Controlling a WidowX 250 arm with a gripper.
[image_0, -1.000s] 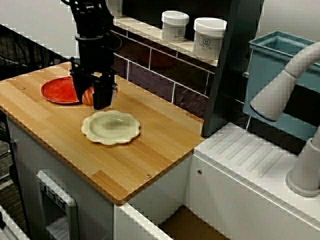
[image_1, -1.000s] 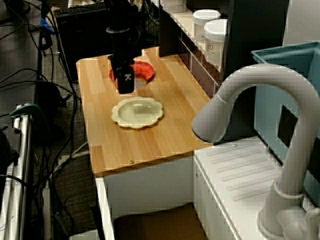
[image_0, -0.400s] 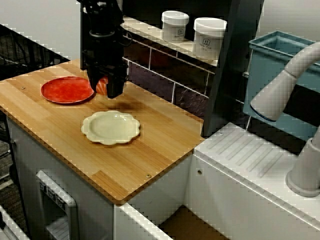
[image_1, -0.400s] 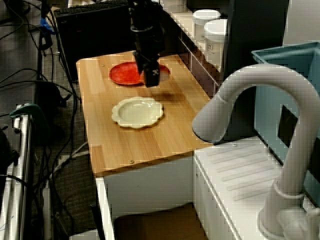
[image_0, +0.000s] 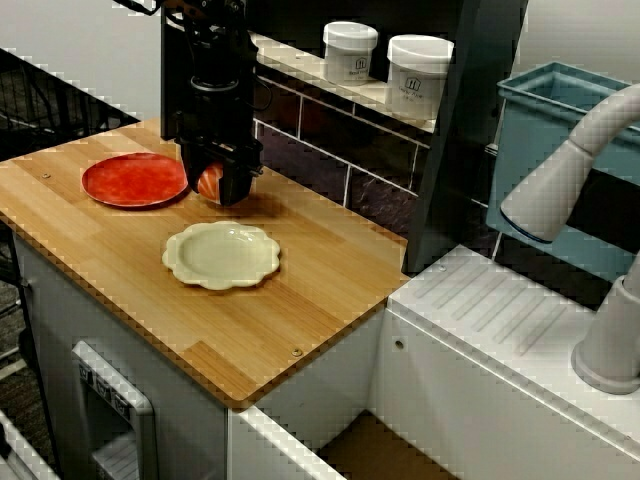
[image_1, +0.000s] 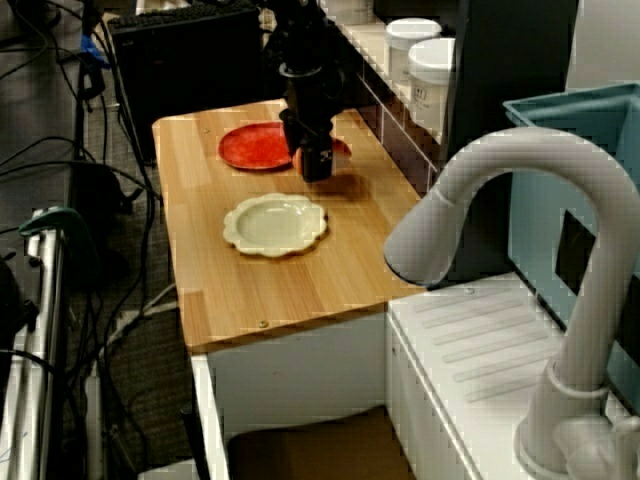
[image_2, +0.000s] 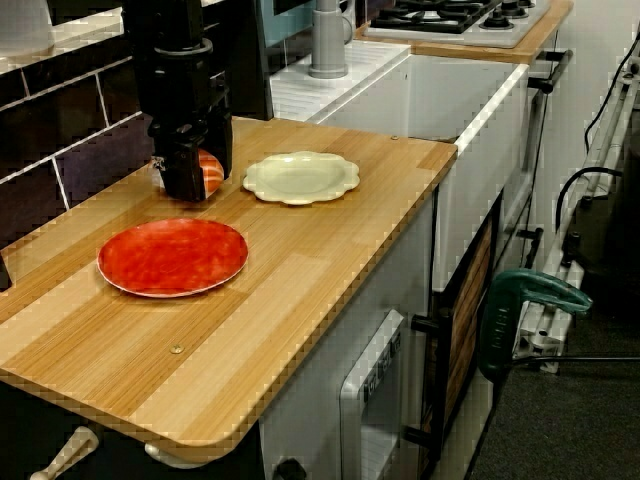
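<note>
Lowered since earlier, end effector clamps salmon sushi just beside red plate, near cream plate

A red plate and a cream scalloped plate lie apart on the wooden counter; white jars line the tiled ledge behind.

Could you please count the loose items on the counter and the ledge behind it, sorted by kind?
Plates: 2, red plate, cream plate
Jars: 3, far white jar, middle white jar, near white jar
Salmon sushi: 1, in the gripper
Total: 6
</note>
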